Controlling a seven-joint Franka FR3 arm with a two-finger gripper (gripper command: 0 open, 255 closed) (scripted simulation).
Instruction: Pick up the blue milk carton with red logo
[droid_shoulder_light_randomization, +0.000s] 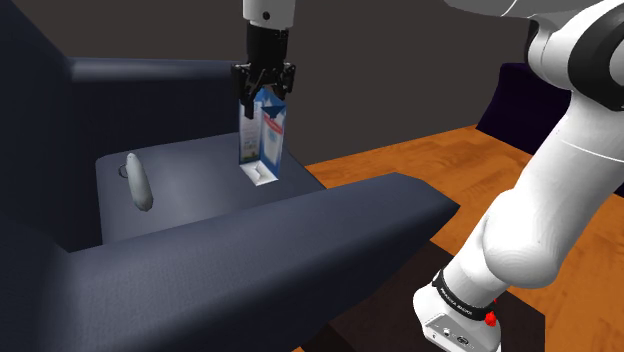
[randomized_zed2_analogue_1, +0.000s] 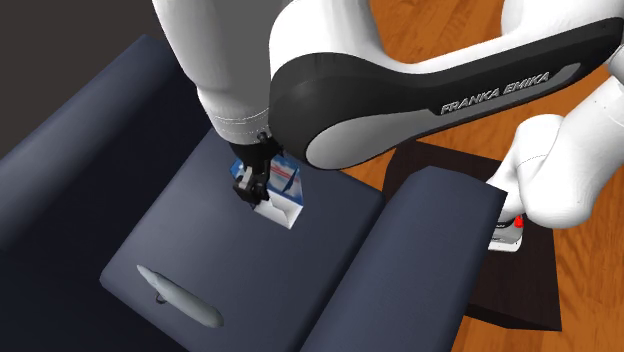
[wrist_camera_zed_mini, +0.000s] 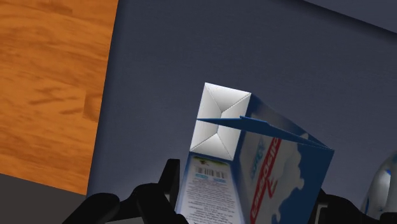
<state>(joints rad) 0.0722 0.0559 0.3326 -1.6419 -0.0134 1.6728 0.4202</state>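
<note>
Blue-and-white milk carton (droid_shoulder_light_randomization: 265, 135) (randomized_zed2_analogue_1: 284, 188) (wrist_camera_zed_mini: 254, 168), a tall rectangular box with red lettering down one side; the wrist view also showed a panel of small print with a barcode. It stood roughly upright, slightly tilted, so that its white end face with diagonal fold lines showed at the lower end. Its upper end was clasped between the black fingers (droid_shoulder_light_randomization: 243, 98). The lower end lay at the dark blue armchair seat (droid_shoulder_light_randomization: 200, 195); contact with it could not be told.
</note>
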